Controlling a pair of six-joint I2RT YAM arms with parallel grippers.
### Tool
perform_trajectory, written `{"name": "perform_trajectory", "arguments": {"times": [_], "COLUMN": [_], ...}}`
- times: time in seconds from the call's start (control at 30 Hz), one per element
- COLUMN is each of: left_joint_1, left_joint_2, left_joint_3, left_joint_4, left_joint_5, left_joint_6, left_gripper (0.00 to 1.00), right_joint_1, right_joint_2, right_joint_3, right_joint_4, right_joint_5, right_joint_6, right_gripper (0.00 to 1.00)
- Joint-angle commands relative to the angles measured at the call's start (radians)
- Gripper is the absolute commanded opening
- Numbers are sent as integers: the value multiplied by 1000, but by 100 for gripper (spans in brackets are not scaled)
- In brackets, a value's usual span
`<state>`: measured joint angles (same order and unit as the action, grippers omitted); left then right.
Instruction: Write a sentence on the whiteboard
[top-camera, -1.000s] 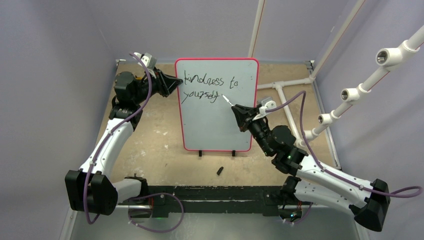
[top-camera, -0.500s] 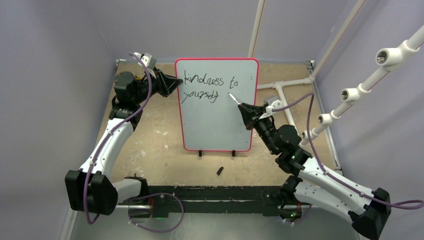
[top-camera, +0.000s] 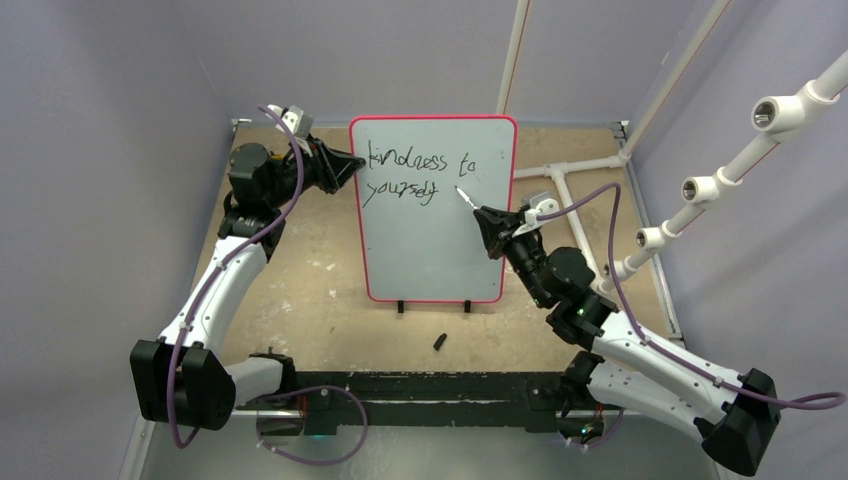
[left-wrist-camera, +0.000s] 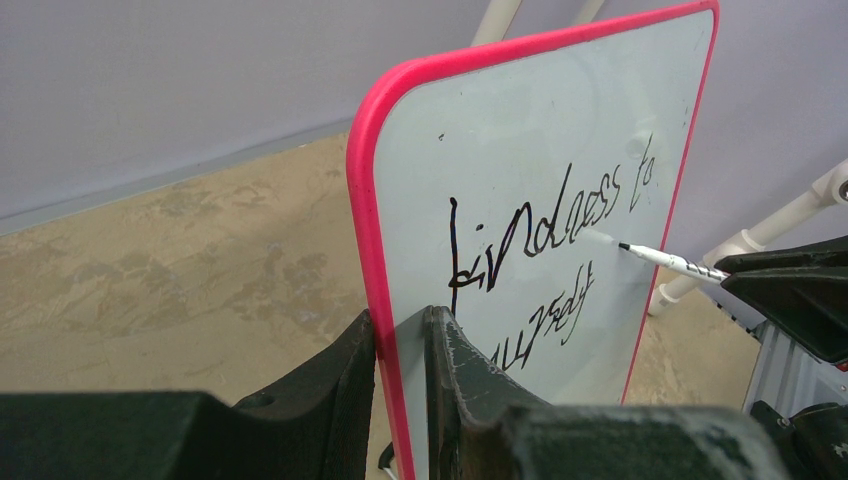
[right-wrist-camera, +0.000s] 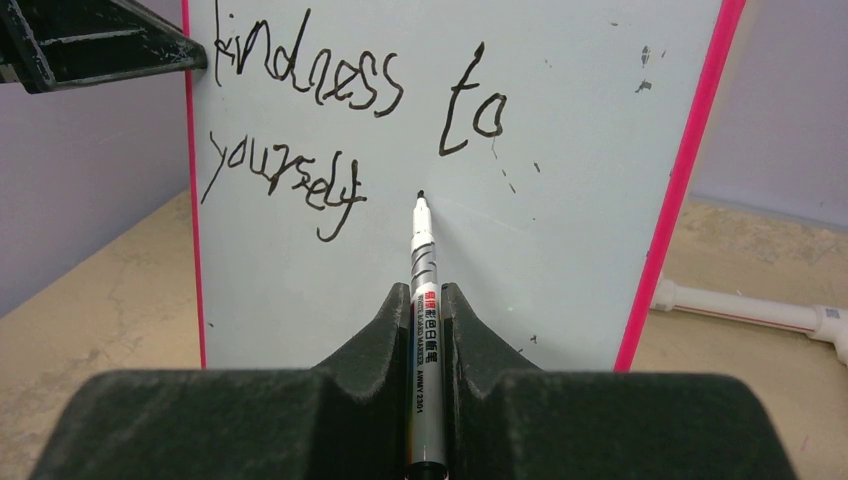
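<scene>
Right gripper (right-wrist-camera: 428, 292), pinching the marker (right-wrist-camera: 423, 255), is shifting toward 3 o'clock past the sentence (right-wrist-camera: 300, 95). Left gripper (left-wrist-camera: 399, 335) is clamping the whiteboard (left-wrist-camera: 520, 130) rim. Advising light tip pressure and a level baseline.

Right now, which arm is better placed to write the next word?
Right: its jaws grip the silver marker pen, tip beside the black script on the pink-rimmed whiteboard; left jaws clamp its edge.

Smooth, glossy whiteboard (right-wrist-camera: 560, 250), pink plastic rim (right-wrist-camera: 683, 180), scuffed matt wooden table (top-camera: 310, 290), white plastic pipes (top-camera: 700, 185).
</scene>
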<state>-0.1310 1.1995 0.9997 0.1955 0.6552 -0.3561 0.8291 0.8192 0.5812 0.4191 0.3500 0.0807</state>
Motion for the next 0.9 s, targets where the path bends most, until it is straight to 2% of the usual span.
{"name": "perform_trajectory", "arguments": {"times": [0.0, 0.3, 0.53, 0.87], "left_joint_1": [-2, -2, -2, -2], "left_joint_2": [12, 14, 14, 12], "left_joint_3": [-15, -14, -15, -15], "left_joint_4": [-17, -16, -13, -12], "left_joint_5": [9, 8, 11, 12], "left_joint_6": [16, 15, 14, 11], "left_gripper": [0, 0, 0, 0], "right_joint_1": [-4, -4, -4, 2], "right_joint_2": [14, 56, 25, -12], "right_joint_3": [47, 60, 35, -32], "right_joint_4": [37, 19, -31, -123], "right_joint_5": [2, -19, -1, -58], "right_joint_6": [-39, -49, -6, 96], "right_gripper": [0, 0, 0, 0]}}
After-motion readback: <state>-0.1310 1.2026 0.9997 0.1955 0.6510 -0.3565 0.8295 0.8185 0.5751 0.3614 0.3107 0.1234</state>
